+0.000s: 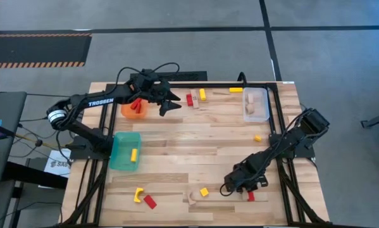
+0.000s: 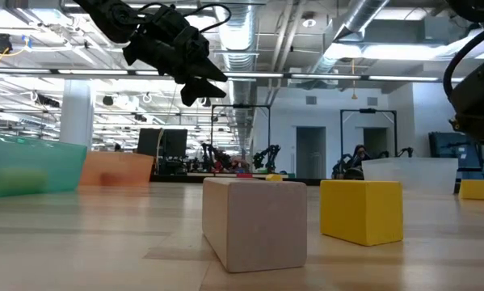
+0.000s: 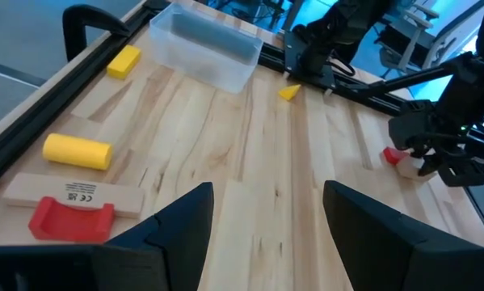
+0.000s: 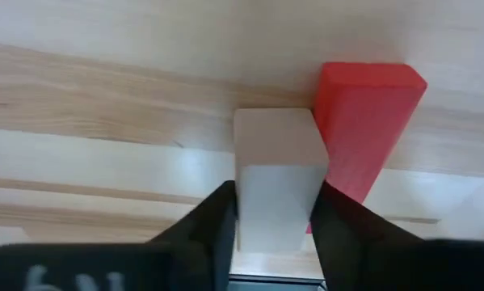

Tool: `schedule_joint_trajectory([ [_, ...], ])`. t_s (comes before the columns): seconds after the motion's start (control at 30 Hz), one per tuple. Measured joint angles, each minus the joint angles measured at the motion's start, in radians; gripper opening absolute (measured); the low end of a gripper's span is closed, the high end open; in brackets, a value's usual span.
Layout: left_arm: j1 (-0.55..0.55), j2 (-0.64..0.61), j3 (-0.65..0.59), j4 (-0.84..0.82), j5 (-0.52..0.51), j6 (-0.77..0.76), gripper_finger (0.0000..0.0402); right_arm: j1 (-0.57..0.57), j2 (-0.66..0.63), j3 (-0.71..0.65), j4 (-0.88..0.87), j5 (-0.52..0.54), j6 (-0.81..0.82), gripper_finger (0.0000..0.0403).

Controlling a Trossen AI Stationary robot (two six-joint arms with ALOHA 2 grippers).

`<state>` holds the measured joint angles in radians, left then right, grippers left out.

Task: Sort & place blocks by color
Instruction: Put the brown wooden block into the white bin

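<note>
Red, yellow and pale wood blocks lie scattered on the wooden table (image 1: 195, 145). My right gripper (image 1: 245, 192) is low near the table's near right corner, shut on a pale wood block (image 4: 275, 145), with a red block (image 4: 363, 121) lying against that block's side. My left gripper (image 1: 169, 104) hangs open above the far left of the table, beside the orange bin (image 1: 133, 109), with nothing between its fingers (image 3: 185, 214). In front of it lie a yellow cylinder (image 3: 78, 151) and a red arch block (image 3: 70, 218) that lies beside a pale bar (image 3: 72, 194). My right gripper pinches the pale wood block by two opposite sides (image 4: 246, 194) between its two fingers (image 4: 338, 218). The fingers come from above, slanting steeply down. The block rests on the table, and the red block touches one of its sides.
The teal bin (image 1: 124, 151) at the left holds a yellow block. The clear bin (image 1: 255, 104) at the far right holds pale blocks. More blocks lie near the front edge: yellow (image 1: 204, 192), pale (image 1: 195, 197), yellow (image 1: 138, 194), red (image 1: 150, 202). A black frame (image 1: 279, 120) borders the table.
</note>
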<state>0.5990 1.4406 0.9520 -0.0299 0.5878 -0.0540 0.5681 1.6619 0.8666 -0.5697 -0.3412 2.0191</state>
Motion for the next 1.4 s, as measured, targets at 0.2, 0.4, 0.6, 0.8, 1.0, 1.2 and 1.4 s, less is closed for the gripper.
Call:
schedule_joint_trajectory([
  [0.2, -0.001, 0.000, 0.000, -0.001, 0.002, -0.011, 0.0222, -0.007, -0.018, 0.055, -0.115, 0.064, -0.016, 0.0110],
  [0.4, -0.001, 0.000, 0.000, -0.019, 0.033, -0.021, 0.0222, -0.056, -0.090, 0.127, -0.186, 0.225, -0.113, 0.0110],
  [0.6, -0.001, -0.001, 0.001, -0.163, 0.091, -0.045, 0.0222, -0.164, -0.196, 0.142, -0.147, 0.451, -0.407, 0.0110],
  [0.8, -0.033, -0.001, 0.001, -0.416, 0.153, 0.038, 0.0222, -0.363, -0.248, 0.138, -0.106, 0.507, -0.803, 0.0110],
  [1.0, -0.071, -0.002, 0.001, -0.532, 0.080, 0.089, 0.0222, -0.660, -0.250, 0.137, -0.190, 0.508, -0.985, 0.0110],
  [1.2, -0.103, -0.020, 0.001, -0.542, 0.040, 0.087, 0.0222, -0.930, -0.261, 0.159, -0.217, 0.509, -1.166, 0.0112],
  [1.4, -0.123, -0.052, 0.001, -0.544, -0.028, 0.060, 0.0222, -1.122, -0.333, 0.172, -0.333, 0.593, -1.265, 0.0113],
])
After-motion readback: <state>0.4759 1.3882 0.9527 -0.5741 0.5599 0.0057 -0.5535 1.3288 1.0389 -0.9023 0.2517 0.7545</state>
